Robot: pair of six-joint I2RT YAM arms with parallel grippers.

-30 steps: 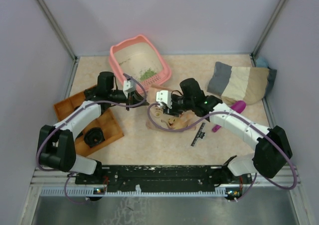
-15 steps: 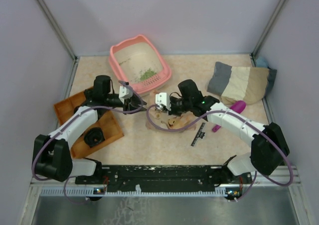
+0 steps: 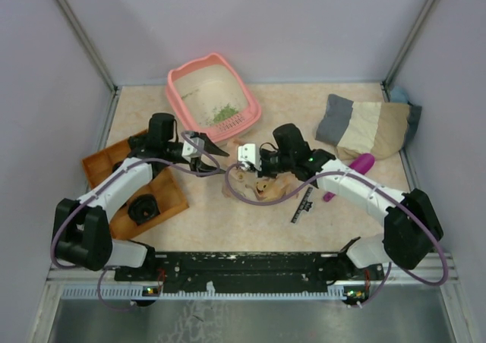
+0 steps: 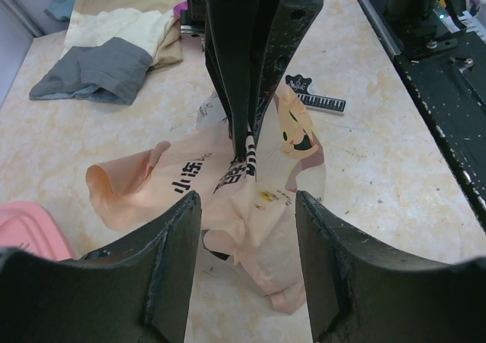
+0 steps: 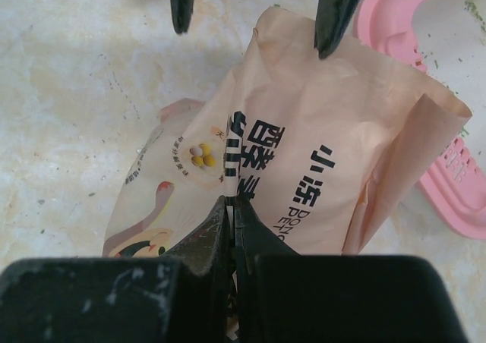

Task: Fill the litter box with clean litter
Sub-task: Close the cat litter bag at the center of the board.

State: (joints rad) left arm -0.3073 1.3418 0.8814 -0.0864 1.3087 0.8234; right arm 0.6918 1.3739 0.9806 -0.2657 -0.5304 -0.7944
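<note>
- A crumpled beige printed paper bag [image 3: 254,184] sits mid-table.
- An orange compartmented tray [image 3: 99,165] lies at the left, with a round black object [image 3: 142,209] in one compartment.
- A striped cushion [image 3: 364,127] rests at the far right, with a magenta scoop [image 3: 363,162] just in front of it.
- A black strip [image 3: 303,205] printed with piano keys lies near the bag.

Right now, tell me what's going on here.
The right gripper is shut on a fold of the crumpled beige printed paper bag. The left gripper hovers open at the bag's other end, gripping nothing. Behind them, the salmon-pink plastic litter box holds only a small patch of green granules.
</note>
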